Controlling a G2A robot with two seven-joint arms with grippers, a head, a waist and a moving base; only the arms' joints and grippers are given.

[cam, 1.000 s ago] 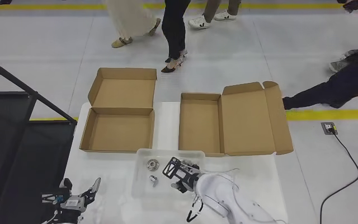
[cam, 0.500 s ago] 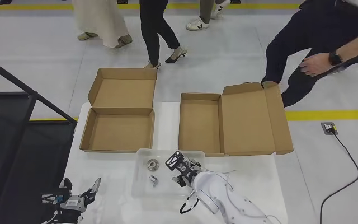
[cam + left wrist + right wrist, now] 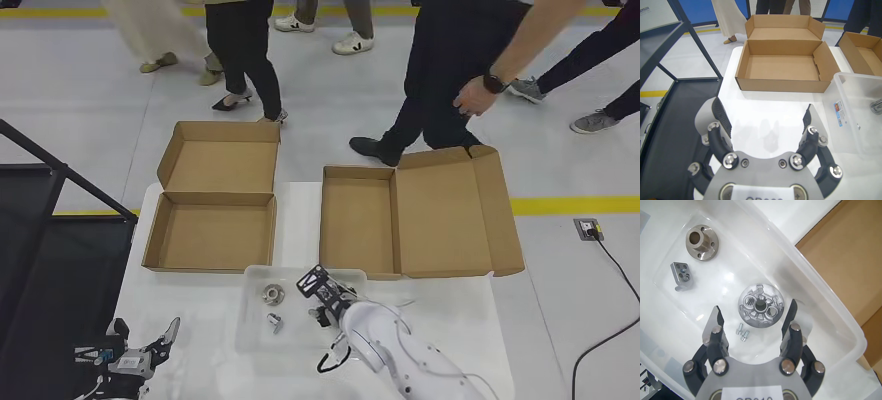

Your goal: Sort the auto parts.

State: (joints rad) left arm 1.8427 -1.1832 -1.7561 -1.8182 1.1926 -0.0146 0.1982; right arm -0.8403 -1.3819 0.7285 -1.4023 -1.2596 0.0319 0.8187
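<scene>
A clear plastic bin (image 3: 831, 291) (image 3: 255, 330) holds the auto parts. In it lie a round cast hub (image 3: 761, 305), a flanged steel bushing (image 3: 702, 245) (image 3: 272, 294), a small drilled bracket (image 3: 681, 275) (image 3: 273, 321) and two small bolts (image 3: 742, 333). My right gripper (image 3: 756, 311) (image 3: 318, 293) hangs open above the bin, its fingers on either side of the hub and apart from it. My left gripper (image 3: 763, 113) (image 3: 145, 345) stands open over the bare white table near its front left corner, holding nothing.
Two open cardboard boxes stand behind the bin: one at the back left (image 3: 212, 232) (image 3: 783, 66), one at the back right (image 3: 358, 225) with its lid folded out to the right. A black rack (image 3: 664, 106) borders the table's left side. People walk on the floor beyond.
My right gripper has shifted toward the far side of the bin, ending over the round hub. The left arm has kept still. People behind the table have walked on.
</scene>
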